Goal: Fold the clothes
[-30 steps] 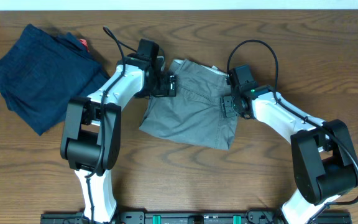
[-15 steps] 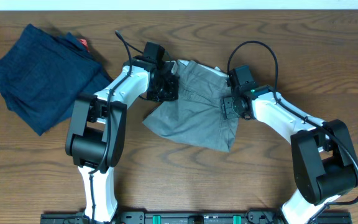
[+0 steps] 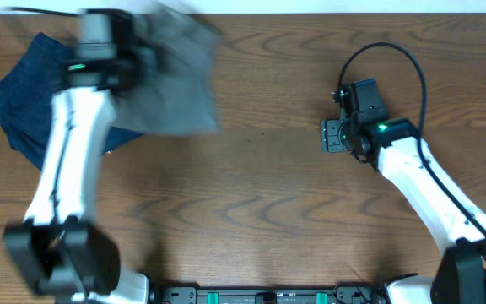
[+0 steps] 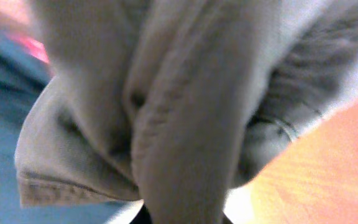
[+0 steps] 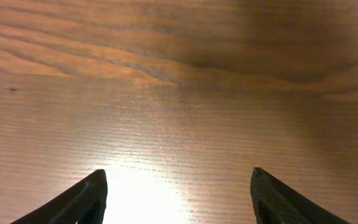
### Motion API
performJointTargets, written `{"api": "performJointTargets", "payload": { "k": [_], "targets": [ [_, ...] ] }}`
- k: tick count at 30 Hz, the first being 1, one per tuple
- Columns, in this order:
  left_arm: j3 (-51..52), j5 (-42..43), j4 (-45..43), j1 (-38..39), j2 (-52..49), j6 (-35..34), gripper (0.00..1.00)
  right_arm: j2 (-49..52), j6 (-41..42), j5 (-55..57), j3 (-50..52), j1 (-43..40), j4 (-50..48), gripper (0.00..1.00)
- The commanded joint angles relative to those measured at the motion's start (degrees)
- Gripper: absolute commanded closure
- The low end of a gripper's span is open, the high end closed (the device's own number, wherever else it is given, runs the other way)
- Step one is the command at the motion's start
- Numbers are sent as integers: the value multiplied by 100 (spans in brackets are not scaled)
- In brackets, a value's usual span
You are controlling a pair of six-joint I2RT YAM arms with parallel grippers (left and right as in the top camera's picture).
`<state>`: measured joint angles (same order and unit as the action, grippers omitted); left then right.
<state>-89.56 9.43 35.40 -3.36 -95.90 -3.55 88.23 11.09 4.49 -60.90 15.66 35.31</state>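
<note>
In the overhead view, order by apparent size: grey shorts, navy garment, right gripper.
1. grey shorts and navy garment: unsure, because the blurred shorts and left arm hide part of the navy one.
2. right gripper, clearly smallest.

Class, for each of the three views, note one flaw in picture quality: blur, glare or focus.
Overhead: the left arm and shorts are smeared by motion blur; the right arm is sharp. Left wrist: the shorts fill the frame, out of focus. Right wrist: white glare on the table between the tips of the right pincer.
</note>
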Motion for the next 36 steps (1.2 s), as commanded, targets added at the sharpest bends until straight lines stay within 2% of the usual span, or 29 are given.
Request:
{"api": "performJointTargets", "payload": {
  "k": [1, 7, 11, 14, 15, 16, 18, 20, 21, 26, 31, 33, 36],
  "targets": [
    [-116, -566, -164, -654, 348, 144, 94, -170, 17, 0, 0, -70, 59, 29],
    [-28, -564, -188, -1910, 101, 111, 94, -186, 17, -2, 0, -68, 175, 29],
    [-20, -564, -170, -2435, -356, 63, 94, -188, 20, -4, 0, -59, 162, 29],
    [-20, -562, -140, -2747, -662, -258, 92, -188, 20, -20, 0, -59, 232, 29],
    [-20, -564, -118, -2828, -732, -343, 89, -188, 20, -24, 0, -61, 262, 29],
    [-17, -562, -96, -2911, -804, -433, 83, -188, 17, -24, 0, -66, 293, 29],
    [-17, -560, -50, -3034, -876, -494, 53, -188, 15, -22, 0, -66, 310, 29],
    [-17, -560, -31, -3115, -885, -494, 7, -188, 15, -22, 0, -66, 289, 28],
    [-20, -557, -35, -3158, -881, -494, 2, -188, 17, -22, 0, -66, 282, 28],
    [-22, -411, -39, -3287, -796, -970, 2, -188, 17, -24, 0, -66, 306, 28],
    [-42, 1504, -372, -3303, -468, -964, 2, -188, 13, 4, 0, -76, 306, 28],
    [-42, 1908, -527, -3239, -321, -964, 2, -186, 11, 2, 0, -74, 308, 28],
    [-42, 1954, -678, -3141, -212, -964, 2, -186, 15, 0, 0, -74, 313, 28]
  ]
}}
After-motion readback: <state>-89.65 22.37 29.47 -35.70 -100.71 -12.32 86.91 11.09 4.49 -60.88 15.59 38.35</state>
